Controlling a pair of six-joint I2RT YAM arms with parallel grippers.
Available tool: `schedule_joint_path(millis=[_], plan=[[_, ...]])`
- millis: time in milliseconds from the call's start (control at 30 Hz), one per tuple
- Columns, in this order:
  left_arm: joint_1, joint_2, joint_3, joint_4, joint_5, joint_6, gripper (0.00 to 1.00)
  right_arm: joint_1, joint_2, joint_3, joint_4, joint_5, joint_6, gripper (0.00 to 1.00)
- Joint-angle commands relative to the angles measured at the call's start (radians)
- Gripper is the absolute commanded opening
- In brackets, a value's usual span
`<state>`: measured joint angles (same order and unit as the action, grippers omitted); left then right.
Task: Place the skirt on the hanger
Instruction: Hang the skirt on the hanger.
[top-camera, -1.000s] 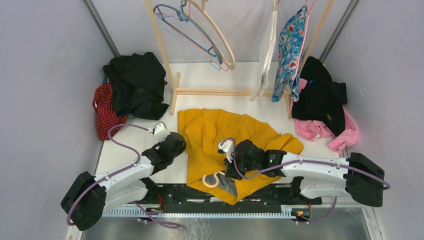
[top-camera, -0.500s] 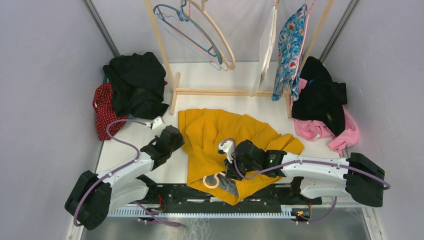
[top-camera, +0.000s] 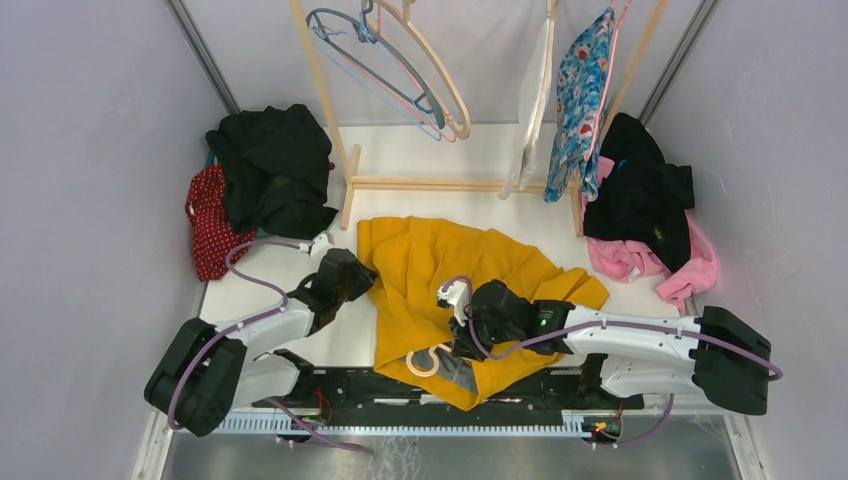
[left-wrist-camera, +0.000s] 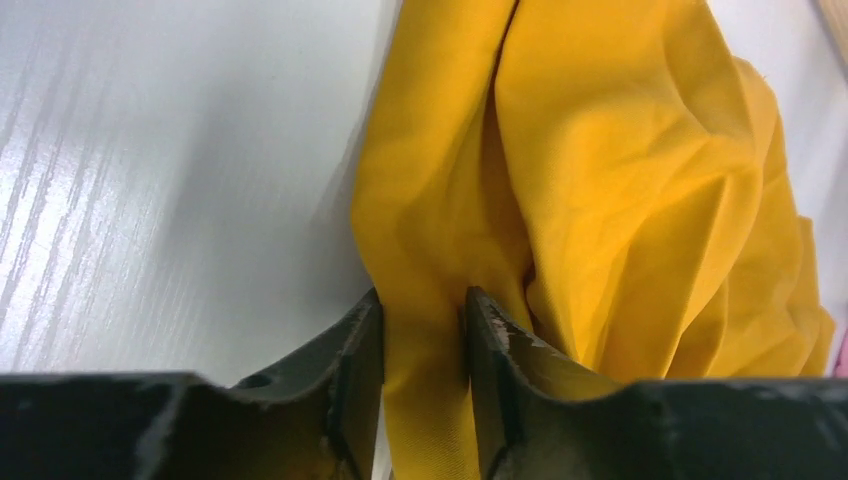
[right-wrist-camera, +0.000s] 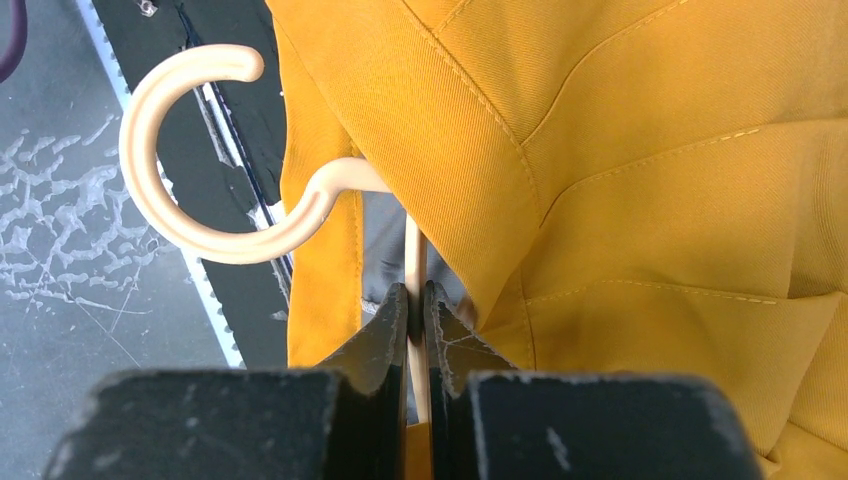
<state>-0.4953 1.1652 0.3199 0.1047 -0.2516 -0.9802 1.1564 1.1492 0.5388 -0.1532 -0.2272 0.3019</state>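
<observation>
Now threading. My right gripper (right-wrist-camera: 417, 300) pinches the hanger (right-wrist-camera: 142, 180); left gripper (left-wrist-camera: 422, 300) straddles a fold of skirt (left-wrist-camera: 620, 200), hold uncertain. Next: probably re-grip nearer the hanger.

Most of the hanger (right-wrist-camera: 137, 150) lies under the skirt (top-camera: 430, 265); only its hook and a bit of neck show, at the near edge. The left gripper (left-wrist-camera: 420, 300) has a fold between its fingers (left-wrist-camera: 355, 350), but whether they press it cannot be told. The rack (top-camera: 321, 90) runs out of the picture at the far side. At far left a red cloth (top-camera: 205, 230) is half buried under a black pile (top-camera: 270, 165).
</observation>
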Motion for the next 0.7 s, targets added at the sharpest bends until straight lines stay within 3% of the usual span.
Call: schedule_joint_path(millis=[0,100,233,400,667], plan=[[0.027,0.015,-0.042,0.057,0.035,-0.025,0.35,0.002,-0.042,-0.002,-0.008,0.005,0.015,0.01],[0.048,-0.007,-0.027,0.041,0.023,-0.005,0.17,0.003,-0.054,-0.004,-0.017,0.004,0.015,0.01],[0.068,-0.037,0.029,-0.024,0.001,0.034,0.05,0.003,-0.067,0.000,-0.033,0.002,0.014,0.01],[0.093,-0.054,0.103,-0.067,-0.017,0.078,0.03,0.003,-0.069,0.001,-0.049,-0.009,0.015,0.01],[0.118,0.076,0.197,-0.024,0.032,0.121,0.03,0.028,-0.035,0.018,-0.058,-0.046,0.013,0.01]])
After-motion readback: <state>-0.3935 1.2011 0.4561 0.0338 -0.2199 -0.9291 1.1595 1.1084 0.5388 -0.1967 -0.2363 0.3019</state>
